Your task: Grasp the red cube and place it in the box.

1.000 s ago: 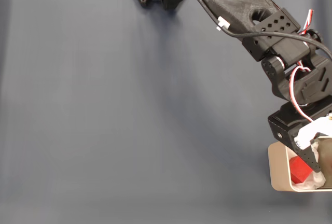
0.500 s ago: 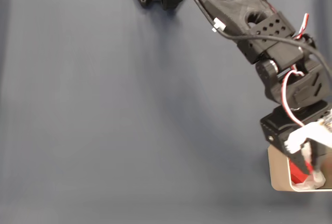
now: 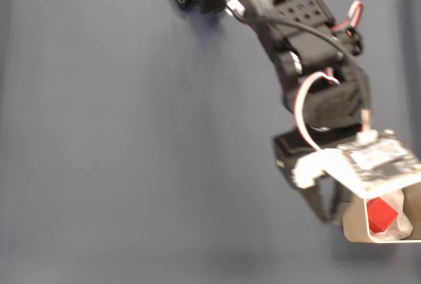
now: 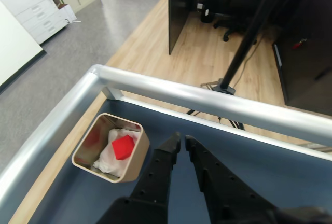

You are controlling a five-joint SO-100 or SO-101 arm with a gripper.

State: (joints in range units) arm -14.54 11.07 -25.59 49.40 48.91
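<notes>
Gripper [image 4: 181,142] nearly closed in the wrist view: two black fingers with tips almost touching, a thin gap between them, nothing held. It sits over the dark blue table surface [image 4: 270,156], just right of the box [image 4: 136,159] in that view, apart from it. In the fixed view the gripper [image 3: 327,213] is motion-blurred, its dark fingers pointing down at the box's left wall; contact cannot be told there.

Red cube [image 4: 123,147] lies inside the box, tilted, on white wrinkly padding [image 4: 106,156]. In the fixed view the red cube [image 3: 381,215] is in the box [image 3: 352,221] at the lower right edge of the table, with white padding [image 3: 398,230] beside it and part of the box hidden under the arm's wrist.

Black arm [image 3: 289,27] runs from its base at the far top edge down and right to the box, with red-and-white wires [image 3: 304,103] looping near the wrist and a white bracket with a circuit board [image 3: 378,159] above the box.

A metal rail [image 4: 218,102] borders the table in the wrist view; wood floor [image 4: 207,53] lies beyond.
</notes>
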